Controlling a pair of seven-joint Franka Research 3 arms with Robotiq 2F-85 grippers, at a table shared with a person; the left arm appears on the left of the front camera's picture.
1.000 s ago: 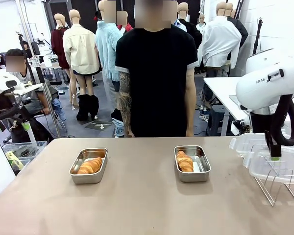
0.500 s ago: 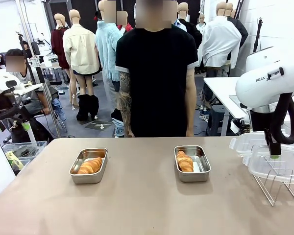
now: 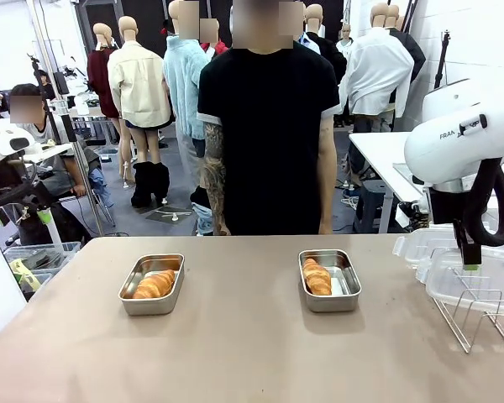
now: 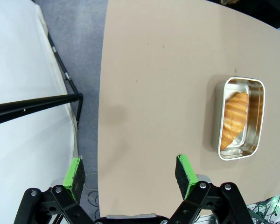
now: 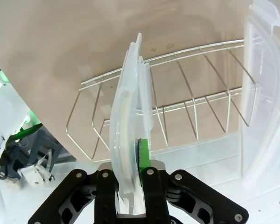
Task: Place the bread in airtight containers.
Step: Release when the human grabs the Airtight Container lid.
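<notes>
Two steel airtight containers sit on the tan table, each holding one croissant. The left container (image 3: 149,307) holds bread (image 3: 155,285); the right container (image 3: 346,284) holds bread (image 3: 317,276). Both are uncovered. My right gripper (image 3: 470,267) hangs over the wire rack (image 3: 479,317) at the far right, shut on a clear plastic lid (image 3: 479,285). In the right wrist view the right gripper (image 5: 135,156) pinches that lid (image 5: 128,116) edge-on. My left gripper (image 4: 129,171) is open high above the table's left edge, with a container (image 4: 253,135) and its croissant (image 4: 234,119) off to the side.
A second clear lid (image 3: 420,245) leans at the rack's back, seen also as the second lid (image 5: 263,93) beside the rack wires (image 5: 177,107). A person in a black shirt (image 3: 269,126) stands at the far edge. The floor (image 4: 84,70) lies beyond the table's left edge.
The right arm has edged slightly upward with the lid still in its grip. The containers, the croissants and the left arm have stayed put.
</notes>
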